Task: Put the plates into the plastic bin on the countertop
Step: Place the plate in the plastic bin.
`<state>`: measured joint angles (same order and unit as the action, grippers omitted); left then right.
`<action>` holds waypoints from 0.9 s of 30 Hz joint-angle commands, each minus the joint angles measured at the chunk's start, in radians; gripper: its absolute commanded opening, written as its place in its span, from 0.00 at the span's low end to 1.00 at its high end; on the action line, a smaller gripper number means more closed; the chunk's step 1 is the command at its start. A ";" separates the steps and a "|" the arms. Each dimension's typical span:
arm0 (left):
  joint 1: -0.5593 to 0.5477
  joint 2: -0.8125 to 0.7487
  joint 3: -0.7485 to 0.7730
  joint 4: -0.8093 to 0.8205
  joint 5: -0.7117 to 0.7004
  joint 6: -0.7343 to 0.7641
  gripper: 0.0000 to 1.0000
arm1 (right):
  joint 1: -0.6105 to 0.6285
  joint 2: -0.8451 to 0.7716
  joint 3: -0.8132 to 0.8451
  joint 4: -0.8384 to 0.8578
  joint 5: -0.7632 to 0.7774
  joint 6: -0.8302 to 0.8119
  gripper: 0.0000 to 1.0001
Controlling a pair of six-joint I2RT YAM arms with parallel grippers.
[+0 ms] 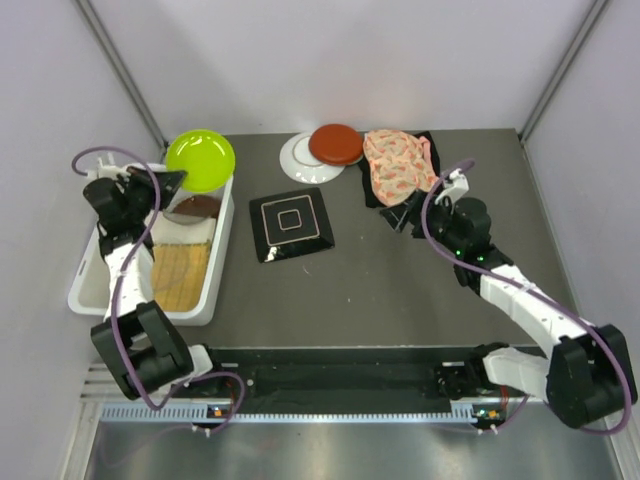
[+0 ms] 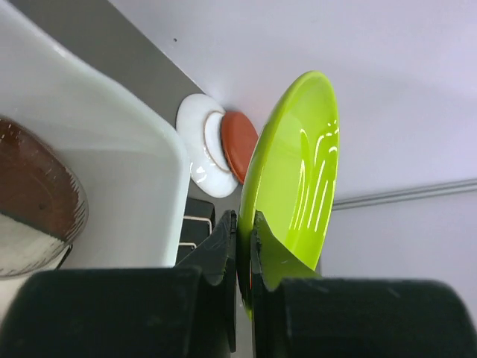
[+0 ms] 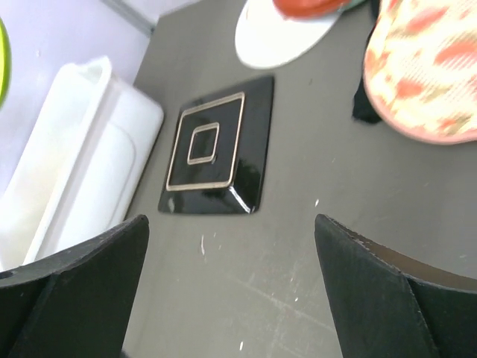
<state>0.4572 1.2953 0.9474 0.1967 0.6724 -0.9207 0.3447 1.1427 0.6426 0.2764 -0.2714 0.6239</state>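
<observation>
**Lime plate gripped at bin's far end; right claw open over counter**

Left of the top view: the plastic bin (image 1: 90, 285) sits along the left edge of the countertop (image 1: 380, 280). It holds a yellow woven plate (image 1: 180, 275) and, beyond it, what appears to be a brown plate (image 1: 195, 208) on a pale one. The stacking is hard to read.

Upper left: the left gripper (image 1: 170, 182) is clamped on the rim of the lime plate (image 1: 200, 158), which is over the bin's far corner.

Centre: a black square plate (image 1: 292, 223) lies flat on the counter.

Upper centre: a red plate (image 1: 335, 144) overlaps a white plate (image 1: 298, 158).

Right of these: a floral piece (image 1: 398, 165) rests on a black cloth (image 1: 372, 197).

Just below: the right gripper (image 1: 402, 217) hangs with jaws wide apart, holding nothing.
</observation>
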 commanded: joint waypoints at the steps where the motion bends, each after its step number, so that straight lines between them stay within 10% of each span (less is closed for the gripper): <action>1: 0.060 0.013 0.004 0.021 0.024 -0.042 0.00 | 0.007 -0.092 0.037 -0.066 0.116 -0.049 0.94; 6: 0.089 -0.014 0.019 -0.171 -0.132 0.166 0.00 | 0.007 -0.144 -0.017 -0.074 0.127 -0.069 0.95; 27: 0.090 0.168 -0.085 -0.034 -0.208 0.226 0.00 | -0.016 -0.167 -0.026 -0.134 0.146 -0.099 0.96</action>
<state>0.5430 1.4254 0.8753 0.0547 0.4377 -0.7036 0.3313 1.0050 0.6147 0.1238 -0.1253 0.5404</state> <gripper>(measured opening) 0.069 0.963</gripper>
